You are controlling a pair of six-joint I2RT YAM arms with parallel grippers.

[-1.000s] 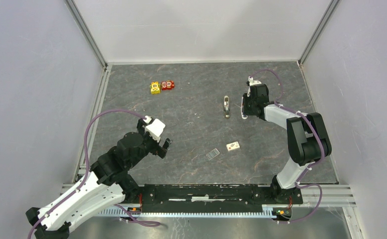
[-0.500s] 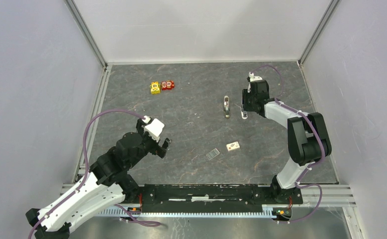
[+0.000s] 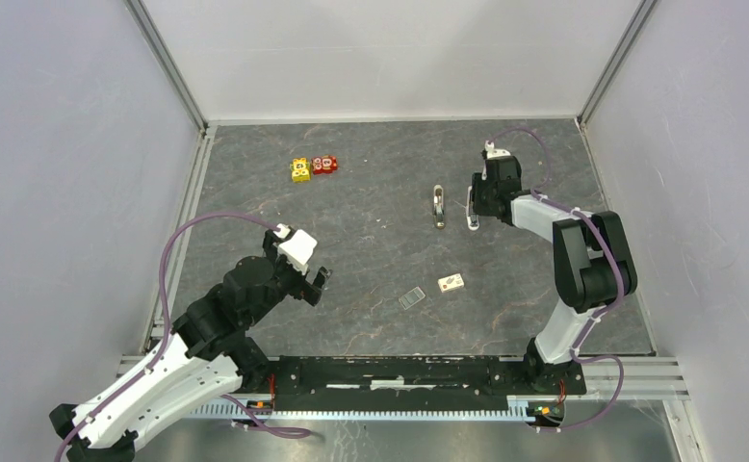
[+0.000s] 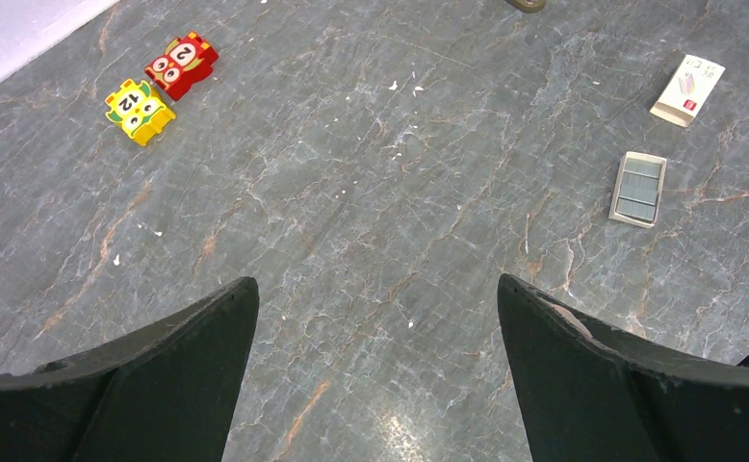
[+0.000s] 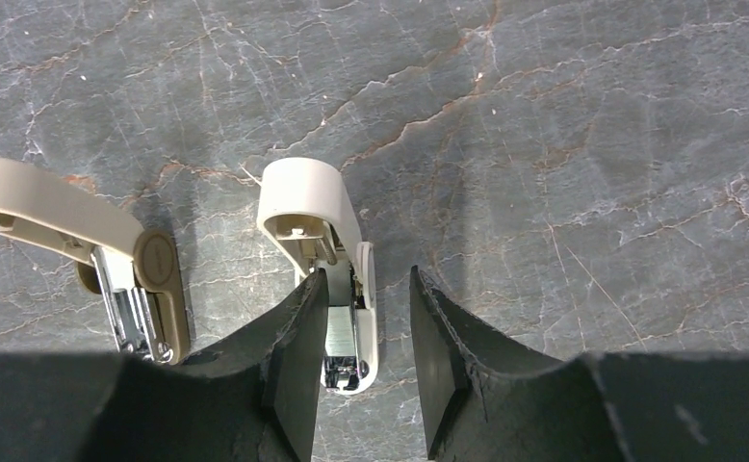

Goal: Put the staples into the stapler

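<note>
On bench [image 3: 371,245], far left: left block [image 3: 300,171] and right block [image 3: 324,165], side by side. Far right: stapler [image 5: 305,197] flat on bench, between fingers of right tool [image 5: 364,289]. Just left of it, apart: second stapler [image 5: 53,207]. Nearer arms, centre-right: small box [image 3: 451,282]. Case of staples [image 3: 410,298] just left of box, slightly nearer. Near left: left tool [image 4: 375,289] above bare bench, well apart from everything.

Left arm [image 3: 241,296] folded low, jaws wide apart, right arm [image 3: 540,216] reaching far, jaws narrowly parted.
</note>
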